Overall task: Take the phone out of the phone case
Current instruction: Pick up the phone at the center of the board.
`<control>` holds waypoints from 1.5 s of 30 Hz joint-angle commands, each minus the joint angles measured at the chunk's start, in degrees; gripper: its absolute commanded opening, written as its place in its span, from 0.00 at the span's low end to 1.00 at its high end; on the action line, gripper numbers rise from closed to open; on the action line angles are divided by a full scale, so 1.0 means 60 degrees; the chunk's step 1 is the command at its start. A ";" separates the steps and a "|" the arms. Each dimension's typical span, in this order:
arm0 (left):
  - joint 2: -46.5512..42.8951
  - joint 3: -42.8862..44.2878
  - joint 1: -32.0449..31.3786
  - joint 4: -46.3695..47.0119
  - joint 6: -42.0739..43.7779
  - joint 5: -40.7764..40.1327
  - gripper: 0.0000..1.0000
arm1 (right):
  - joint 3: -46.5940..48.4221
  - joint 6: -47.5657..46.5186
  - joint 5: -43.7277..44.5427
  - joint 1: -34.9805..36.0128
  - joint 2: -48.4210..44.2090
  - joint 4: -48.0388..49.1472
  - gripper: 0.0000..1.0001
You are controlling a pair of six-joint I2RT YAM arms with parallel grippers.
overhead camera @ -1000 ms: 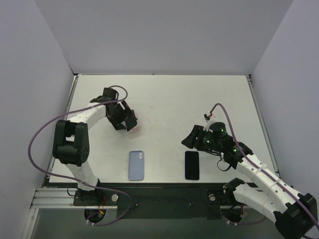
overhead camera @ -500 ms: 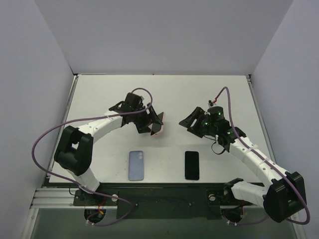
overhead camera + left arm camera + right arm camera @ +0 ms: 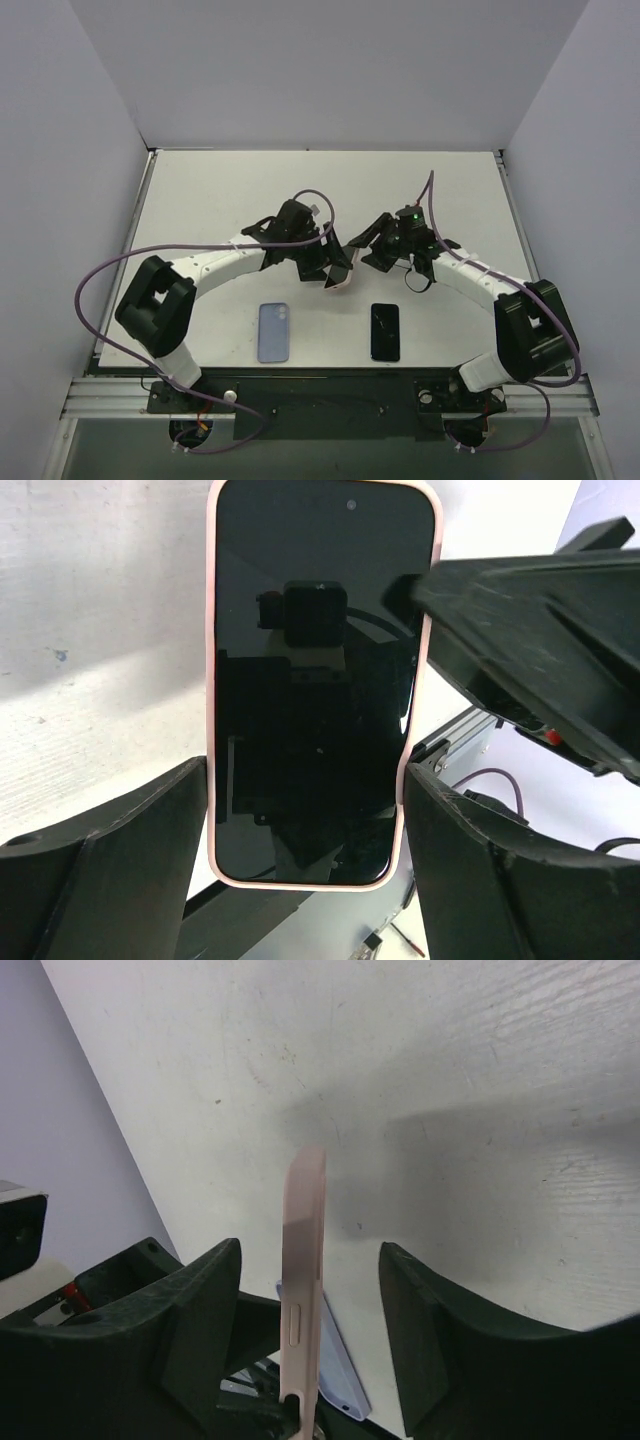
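Note:
A phone with a dark screen sits in a pink case (image 3: 318, 680). My left gripper (image 3: 305, 820) is shut on the case's two long sides and holds it above the table, near the middle (image 3: 341, 278). In the right wrist view the pink case (image 3: 303, 1290) stands edge-on between my right gripper's (image 3: 310, 1252) open jaws. It is nearer the left finger (image 3: 185, 1330), with a gap to the right finger (image 3: 450, 1340). From above, my right gripper (image 3: 368, 245) is just right of my left gripper (image 3: 333, 266). The right gripper also shows as a black shape in the left wrist view (image 3: 530, 660).
A blue phone case (image 3: 273, 331) lies flat near the table's front edge, left of centre, and shows in the right wrist view (image 3: 345, 1380). A bare black phone (image 3: 385, 331) lies flat to its right. The arms' purple cables (image 3: 110, 270) loop over the table sides.
My left arm has carried the pink-cased phone from the left to the table's middle. My right gripper has left the black phone and moved lower and slightly left, so its jaws now straddle the case.

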 commanded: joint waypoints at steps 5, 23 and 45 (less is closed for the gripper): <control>-0.0722 0.0466 -0.0701 0.0241 0.0233 -0.0590 0.00 | 0.0104 0.0286 -0.0303 0.0589 0.0291 0.1438 0.30; -0.4178 -0.2007 -0.0439 0.2421 0.0702 0.0259 0.83 | -0.1478 -0.0623 -0.2955 -0.0128 -0.2475 0.4573 0.00; -0.5732 -0.4178 -0.0820 0.9863 -0.2081 0.2704 0.57 | -0.0980 0.0300 -0.2209 -0.0318 -0.5553 0.5144 0.00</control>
